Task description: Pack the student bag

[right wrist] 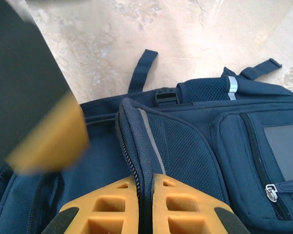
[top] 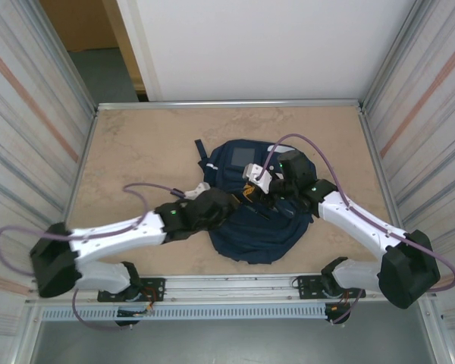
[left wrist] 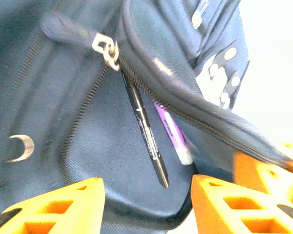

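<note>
Starting on the left side of the student bag (top: pixel 252 236): the left gripper (left wrist: pixel 145 187) sits right at the bag's open mouth, orange fingers (left wrist: pixel 63 204) spread wide and nothing pinched between them. Just ahead of it, inside the bag, a black pen (left wrist: pixel 145 134) and a purple marker (left wrist: pixel 170 130) lie side by side, tucked under the zippered edge. The zipper pull (left wrist: pixel 106 48) hangs at the top of the opening. That arm looks like it's there to nudge the stationery deeper in, which would explain the open jaws.

The bag itself lies flat around the middle of the desk (top: pixel 136 144), with its grey patch (top: pixel 240 158) facing up at the far end.

On the bag's right side, the right gripper (right wrist: pixel 145 184) is clamped tight on the bag's zippered rim, fabric edge sandwiched between both fingers. Best guess is it's lifting that flap to hold the mouth open so the other arm has room. Something dark and orange smears across the left of the right wrist view, too blurred to call. If the rim slips, the opening probably flops onto the pens.
</note>
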Robot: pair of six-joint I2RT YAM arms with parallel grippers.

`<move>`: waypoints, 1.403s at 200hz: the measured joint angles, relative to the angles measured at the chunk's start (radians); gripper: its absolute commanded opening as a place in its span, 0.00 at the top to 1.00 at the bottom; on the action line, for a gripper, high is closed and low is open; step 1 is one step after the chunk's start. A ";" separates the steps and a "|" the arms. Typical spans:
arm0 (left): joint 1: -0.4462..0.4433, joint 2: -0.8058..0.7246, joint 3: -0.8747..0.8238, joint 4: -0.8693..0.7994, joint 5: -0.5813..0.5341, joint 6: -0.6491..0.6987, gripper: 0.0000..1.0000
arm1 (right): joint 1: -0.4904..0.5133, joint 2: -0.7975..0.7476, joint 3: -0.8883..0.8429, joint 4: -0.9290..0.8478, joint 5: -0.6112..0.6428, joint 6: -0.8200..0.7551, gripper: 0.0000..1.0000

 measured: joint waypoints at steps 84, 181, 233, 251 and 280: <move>0.371 -0.200 -0.014 -0.367 0.025 0.645 0.49 | 0.190 -0.012 -0.011 -0.105 0.081 -0.089 0.01; 0.359 0.452 0.374 -0.180 0.396 1.204 0.46 | 0.054 -0.370 -0.143 -0.124 0.690 0.784 0.01; 0.323 0.617 0.414 -0.122 0.423 1.278 0.47 | -0.262 -0.154 -0.162 -0.226 0.494 1.088 0.13; 0.323 0.596 0.372 -0.076 0.428 1.276 0.47 | -0.278 -0.028 -0.146 -0.224 0.369 1.071 0.24; 0.327 0.539 0.261 -0.001 0.424 1.253 0.47 | -0.277 0.106 -0.080 -0.222 0.258 1.010 0.34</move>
